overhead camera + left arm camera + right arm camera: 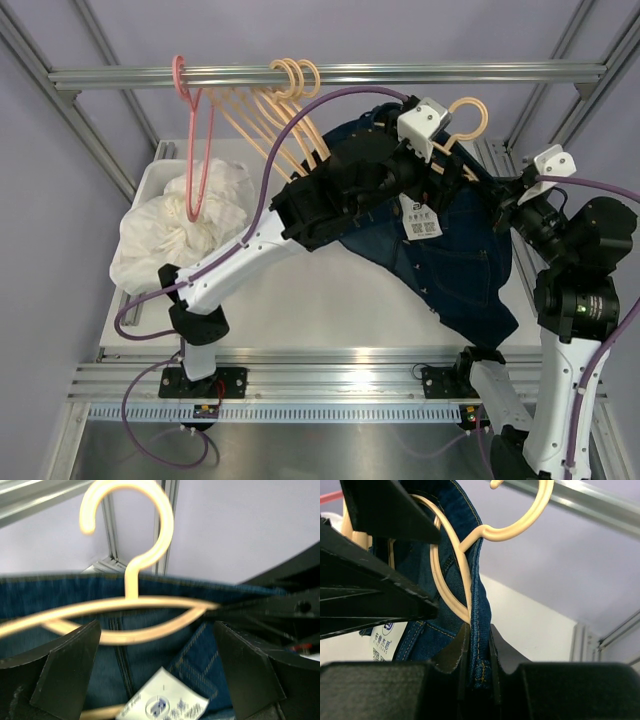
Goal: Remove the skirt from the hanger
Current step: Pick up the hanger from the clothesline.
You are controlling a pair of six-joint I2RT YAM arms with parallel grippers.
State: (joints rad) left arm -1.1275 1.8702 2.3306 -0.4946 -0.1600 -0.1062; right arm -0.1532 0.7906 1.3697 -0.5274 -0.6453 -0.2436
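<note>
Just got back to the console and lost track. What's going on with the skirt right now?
The right gripper is shut on the waistband edge of the denim skirt, which is not yet off the cream hanger. The left gripper is wide open, its fingers on either side of the hanger's arms, gripping nothing. A paper tag dangles from the skirt.
</note>
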